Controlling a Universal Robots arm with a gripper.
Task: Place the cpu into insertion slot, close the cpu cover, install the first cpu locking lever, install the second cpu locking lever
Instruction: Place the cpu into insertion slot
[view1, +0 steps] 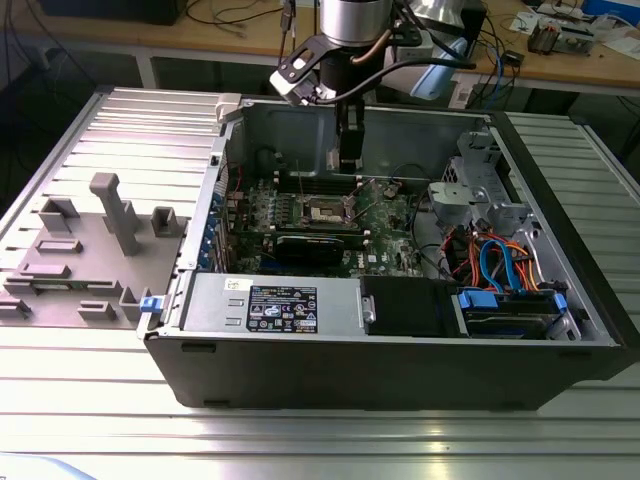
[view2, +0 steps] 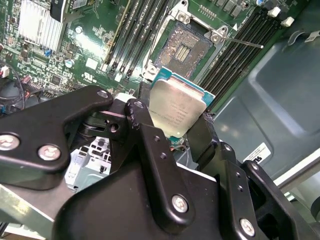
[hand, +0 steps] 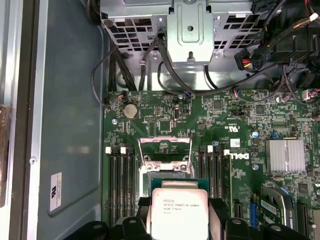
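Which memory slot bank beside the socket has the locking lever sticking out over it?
The memory slot bank next to the bare case wall; the locking lever crosses it. The heatsink-side bank is clear.

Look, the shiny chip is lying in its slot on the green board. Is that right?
No. The cpu is not in the insertion slot: the gripper holds it above the green board, as the second wrist view shows.
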